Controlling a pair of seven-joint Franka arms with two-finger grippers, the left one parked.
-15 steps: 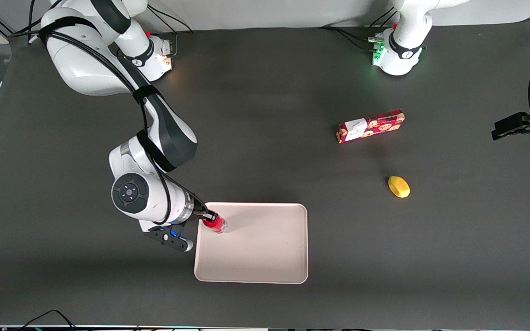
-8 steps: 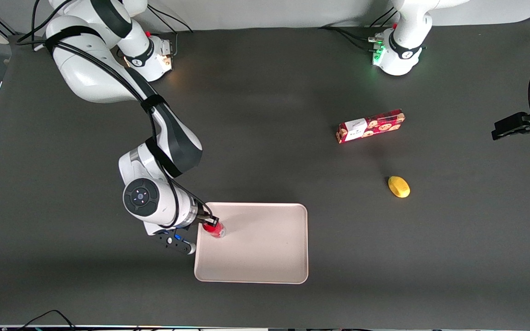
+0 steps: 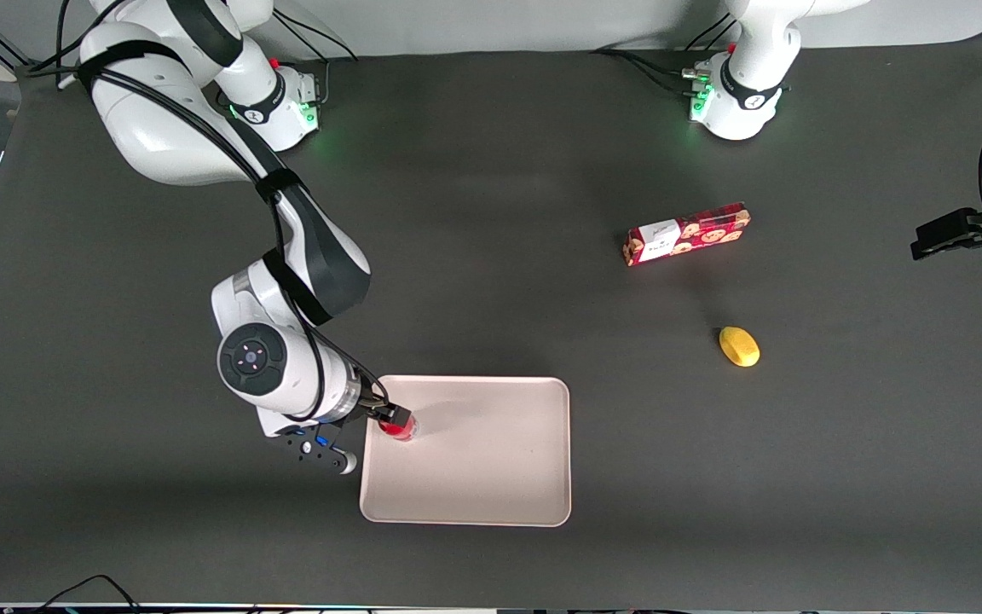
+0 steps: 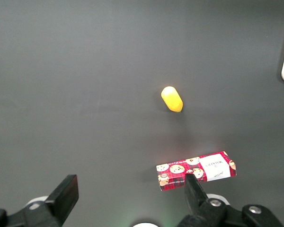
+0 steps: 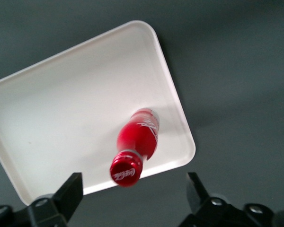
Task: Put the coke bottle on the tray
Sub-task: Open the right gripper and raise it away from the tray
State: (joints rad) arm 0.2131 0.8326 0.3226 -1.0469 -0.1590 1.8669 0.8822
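The pincer [image 3: 395, 419] hung spread wide above the tray's [image 3: 491, 460] corner nearest the working arm's end of the table [image 3: 491, 170], its two fingers [image 5: 68, 191] well apart on either side of the bottle [image 5: 136, 142] and touching nothing. The bottle stood upright on the tray just inside that corner, red cap uppermost. Toward the parked arm's end lay a red box [image 3: 685, 234] and, nearer the front camera, a yellow lump [image 3: 739, 346].

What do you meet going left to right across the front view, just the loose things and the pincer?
Pincer open above the coke bottle, tray, red patterned box, yellow object.
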